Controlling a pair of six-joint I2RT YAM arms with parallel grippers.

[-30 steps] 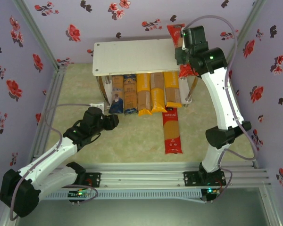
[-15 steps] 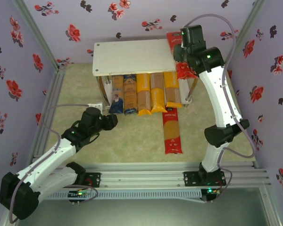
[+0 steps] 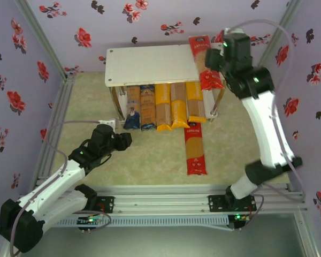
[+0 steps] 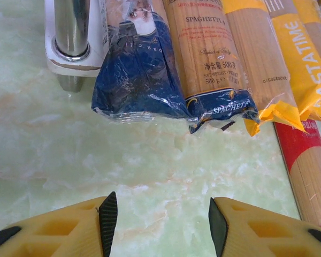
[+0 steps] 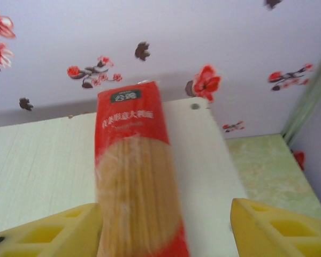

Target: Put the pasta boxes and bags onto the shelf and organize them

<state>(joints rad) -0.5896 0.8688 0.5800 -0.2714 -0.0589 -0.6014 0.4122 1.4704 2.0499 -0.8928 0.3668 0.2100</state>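
While the red pack lies atop the shelf along its right edge, released by our right gripper, our left gripper hangs spread and empty before the blue-ended packs.

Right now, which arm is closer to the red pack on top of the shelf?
Right. The right tool is drawing back just above the red pack; the left tool hovers low, by the blue packs.

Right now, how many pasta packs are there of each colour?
Yellow-orange packs: 3
Red packs: 2
Brown packs with dark-blue ends: 2
Total: 7
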